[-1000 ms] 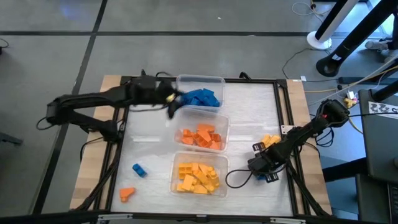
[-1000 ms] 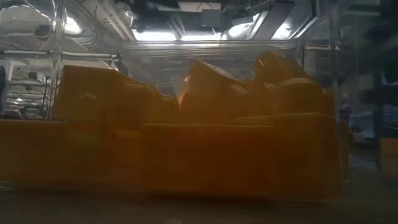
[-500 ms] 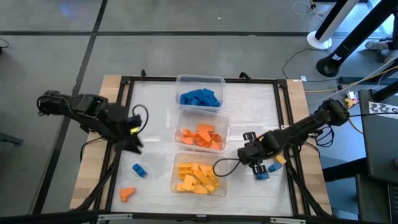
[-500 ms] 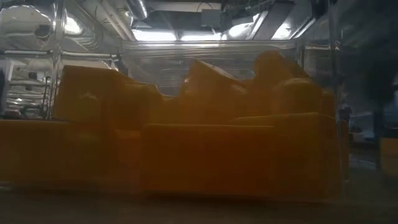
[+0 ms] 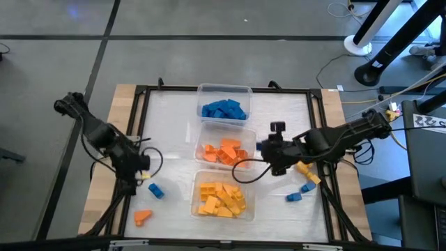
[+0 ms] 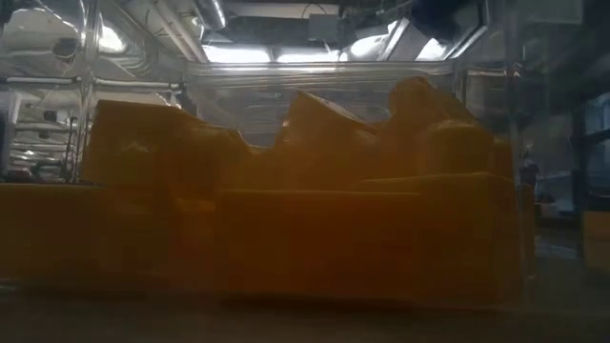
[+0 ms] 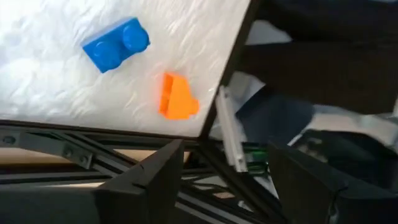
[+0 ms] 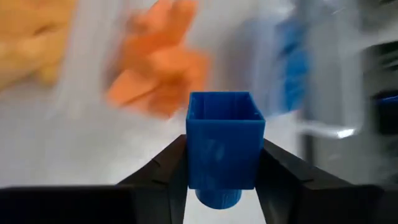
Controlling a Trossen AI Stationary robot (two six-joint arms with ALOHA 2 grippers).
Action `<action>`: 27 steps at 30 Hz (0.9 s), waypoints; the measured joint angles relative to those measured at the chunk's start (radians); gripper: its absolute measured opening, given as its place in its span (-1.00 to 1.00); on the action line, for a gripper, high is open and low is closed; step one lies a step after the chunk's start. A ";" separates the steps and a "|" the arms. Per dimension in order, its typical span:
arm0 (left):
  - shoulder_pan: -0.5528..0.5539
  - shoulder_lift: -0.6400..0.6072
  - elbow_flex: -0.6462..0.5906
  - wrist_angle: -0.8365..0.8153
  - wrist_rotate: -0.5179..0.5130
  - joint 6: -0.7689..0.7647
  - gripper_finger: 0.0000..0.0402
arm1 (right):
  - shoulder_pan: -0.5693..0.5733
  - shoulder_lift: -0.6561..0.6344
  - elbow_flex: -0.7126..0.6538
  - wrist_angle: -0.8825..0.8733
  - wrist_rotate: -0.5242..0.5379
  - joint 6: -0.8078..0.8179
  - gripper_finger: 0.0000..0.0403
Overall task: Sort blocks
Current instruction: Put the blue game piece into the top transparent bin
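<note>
A: Grey floor all round; in the middle a white worktop [image 5: 174,150] inside a black frame.

B: Down the centre, three clear tubs in a row. Far tub [image 5: 224,107]: blue blocks [image 5: 224,110]. Middle tub [image 5: 226,150]: orange blocks [image 5: 225,153]. Near tub [image 5: 223,196]: yellow blocks [image 5: 221,198], piled against the clear wall and filling the low view.

A: And loose around the middle tub?

B: On its left and nearer the front edge, a blue brick [image 5: 156,190] and, nearer still, an orange wedge [image 5: 142,217]. On its right, a few yellow pieces [image 5: 306,172] and two small blue pieces [image 5: 300,192], well apart from the tubs.

A: Pincers?

B: Right pincer [image 5: 261,147] just beside the middle tub's right wall, clamped on a blue cube [image 8: 226,148], stud end down between the fingers. Left pincer [image 5: 136,183] left of the middle tub, close to the blue brick, spread wide, holding nothing.

A: Anything in the way?

B: A black cable looping from the right arm across the corner between middle and near tubs.
</note>
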 joint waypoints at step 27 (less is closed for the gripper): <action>-0.271 0.525 0.000 0.317 -0.118 -0.026 0.09 | -0.601 0.204 0.030 0.656 -0.268 -0.634 -0.14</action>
